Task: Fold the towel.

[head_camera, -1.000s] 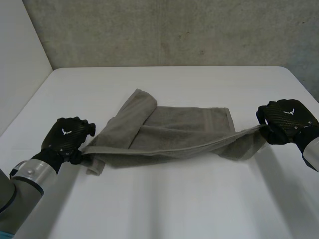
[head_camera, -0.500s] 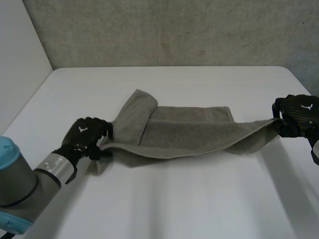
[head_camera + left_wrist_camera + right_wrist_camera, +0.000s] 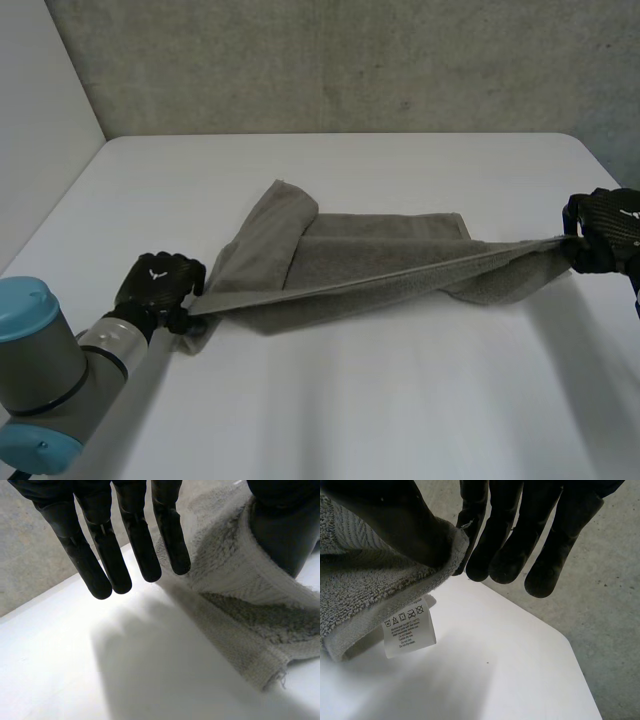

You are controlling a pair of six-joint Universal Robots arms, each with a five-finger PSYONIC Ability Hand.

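Observation:
A grey towel (image 3: 370, 265) lies across the middle of the white table (image 3: 400, 400), its near long edge lifted and stretched tight between my two hands. At the towel's left end my left hand (image 3: 158, 283) holds a corner. In the left wrist view the thumb rests on the towel (image 3: 240, 580), apart from the straight fingers (image 3: 135, 530). My right hand (image 3: 605, 225) grips the right end near the table's right edge. There the thumb clamps the towel (image 3: 365, 585) against the fingers (image 3: 510, 530), and a white care label (image 3: 410, 627) hangs below.
The towel's far left part is bunched in a loose fold (image 3: 275, 215). A grey wall (image 3: 330, 60) stands behind the table. The table's right edge (image 3: 570, 647) runs close beside my right hand, with concrete floor beyond it.
My right hand has moved further right and slightly up. My left hand went in towards the towel, then drew back left. The near edge, sagging before, is now pulled straight.

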